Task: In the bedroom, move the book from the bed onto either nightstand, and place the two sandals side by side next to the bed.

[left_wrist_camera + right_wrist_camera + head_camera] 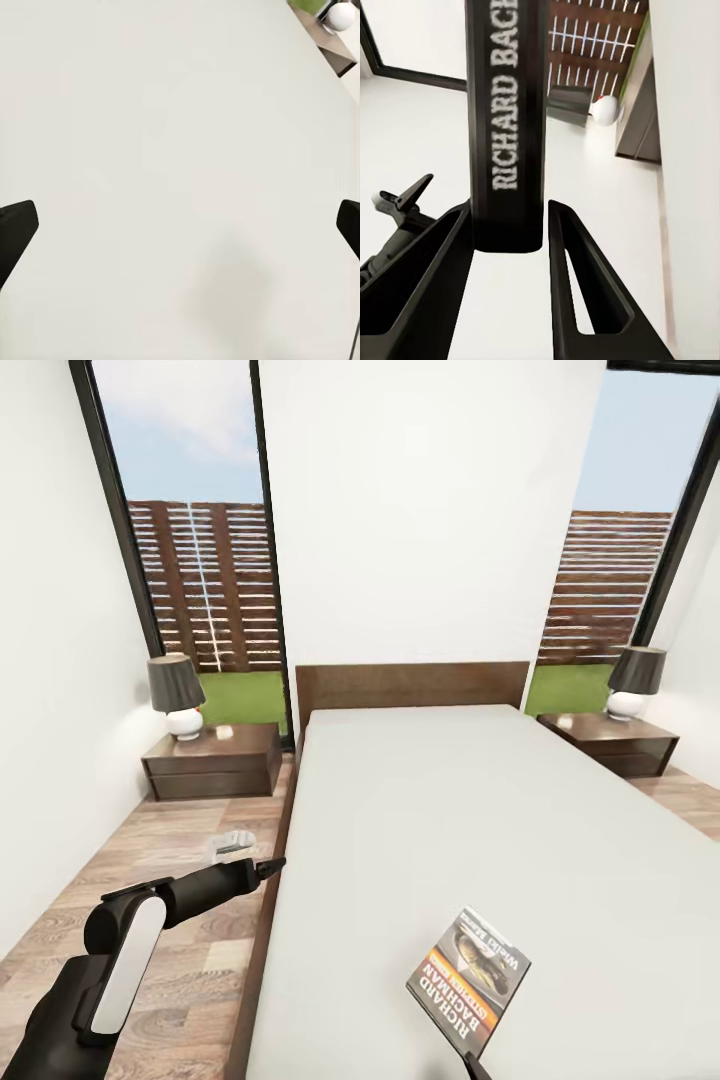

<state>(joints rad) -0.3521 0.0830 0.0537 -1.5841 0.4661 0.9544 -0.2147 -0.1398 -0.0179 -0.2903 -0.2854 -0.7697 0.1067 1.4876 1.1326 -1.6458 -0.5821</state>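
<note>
The book point(468, 980) is tilted up over the near part of the white bed point(450, 830).

The right wrist view shows the right gripper point(510, 225) with its jaws closed on the book's spine. The left wrist view shows the left gripper point(180, 225) with its jaws wide apart over the mattress. A nightstand point(213, 760) stands on each side of the bed, on the wood floor point(190, 960).

The thin paperback book point(468, 980) is held up in the right gripper over the large white-mattressed bed point(450, 840) at its near right; low dark-wood nightstands flank the far headboard (left point(212, 760), right point(610, 741)), each bearing a lamp.
</note>
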